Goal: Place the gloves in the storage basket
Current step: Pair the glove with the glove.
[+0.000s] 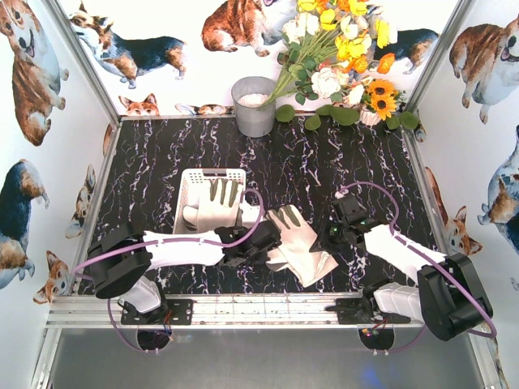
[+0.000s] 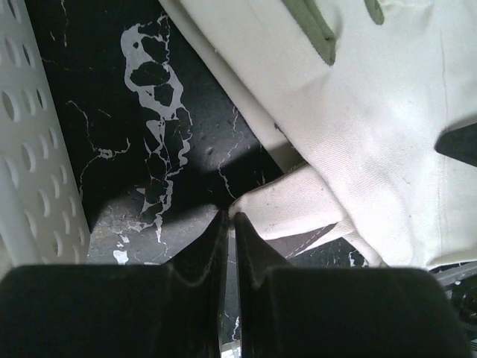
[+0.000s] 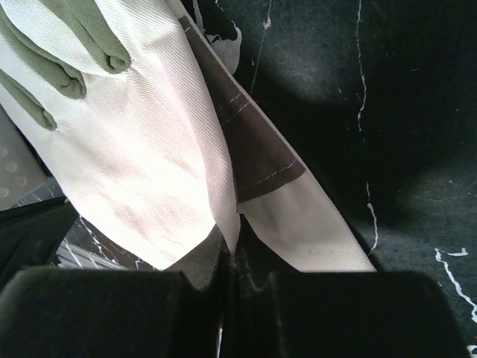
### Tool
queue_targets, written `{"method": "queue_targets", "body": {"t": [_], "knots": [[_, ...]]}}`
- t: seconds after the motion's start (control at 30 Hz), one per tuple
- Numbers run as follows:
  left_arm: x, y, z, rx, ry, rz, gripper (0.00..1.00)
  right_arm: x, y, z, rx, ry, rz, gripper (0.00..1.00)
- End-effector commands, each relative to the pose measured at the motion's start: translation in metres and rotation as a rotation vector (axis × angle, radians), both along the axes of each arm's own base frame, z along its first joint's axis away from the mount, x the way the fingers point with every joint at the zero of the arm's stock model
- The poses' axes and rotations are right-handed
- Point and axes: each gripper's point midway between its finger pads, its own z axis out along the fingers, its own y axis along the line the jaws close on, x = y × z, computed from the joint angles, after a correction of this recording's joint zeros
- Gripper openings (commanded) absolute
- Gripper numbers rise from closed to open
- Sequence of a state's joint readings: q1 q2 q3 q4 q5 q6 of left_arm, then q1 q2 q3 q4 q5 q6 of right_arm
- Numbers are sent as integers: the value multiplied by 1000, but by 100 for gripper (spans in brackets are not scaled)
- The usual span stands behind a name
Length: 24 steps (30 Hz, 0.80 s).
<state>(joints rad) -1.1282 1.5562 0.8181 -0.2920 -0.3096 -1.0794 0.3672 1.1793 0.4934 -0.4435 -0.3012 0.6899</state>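
A white slotted storage basket is set on the black marbled table, and one cream glove with grey finger patches is seen lying inside it. The other gloves are piled on the table just to the right of the basket. The left gripper is lowered between basket and pile, its jaws pressed together, with a cream glove finger just beside the tips. On the far side of the pile from the basket, the right gripper is clenched too; fabric reaches its tips, though a pinch cannot be confirmed.
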Motion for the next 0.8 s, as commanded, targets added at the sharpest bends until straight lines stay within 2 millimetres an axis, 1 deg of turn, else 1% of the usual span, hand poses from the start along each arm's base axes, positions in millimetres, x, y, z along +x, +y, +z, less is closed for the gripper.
{"method": "queue_targets", "body": {"t": [0.0,0.03,0.13,0.2,0.3,0.37,0.4,0.47,0.5,0.53,0.57,0.63,0.7,0.77], "knots": [[6,6,11,78,-48,-14,0,3,-6,-7,-42,-14,-25,0],[7,4,16,77,-57,-22,2,3,-7,-7,-45,-14,-28,0],[14,-3,38,63,-99,-38,20,4,-8,-7,-51,-15,-32,0],[20,-8,56,41,-136,-46,30,3,-8,-8,-53,-11,-31,0],[27,-14,82,16,-185,-60,36,2,-8,-10,-55,-6,-29,0],[29,-21,93,-12,-203,-79,37,2,-8,-10,-53,-6,-27,0],[30,-29,99,-43,-211,-93,37,2,-8,-11,-53,-5,-28,0],[27,-43,100,-94,-199,-124,37,2,-8,-11,-53,-5,-28,0],[26,-50,99,-114,-187,-136,37,2,-8,-11,-53,-6,-28,0],[26,-57,95,-123,-172,-146,34,2,-7,-10,-52,-7,-28,0],[26,-63,96,-143,-165,-153,30,2,-7,-10,-52,-7,-28,0],[25,-77,90,-172,-146,-169,25,2,-7,-10,-51,-8,-28,0],[24,-87,87,-213,-134,-176,22,3,-6,-9,-49,-8,-29,0],[23,-92,77,-231,-119,-177,22,3,-6,-9,-49,-11,-27,0]]}}
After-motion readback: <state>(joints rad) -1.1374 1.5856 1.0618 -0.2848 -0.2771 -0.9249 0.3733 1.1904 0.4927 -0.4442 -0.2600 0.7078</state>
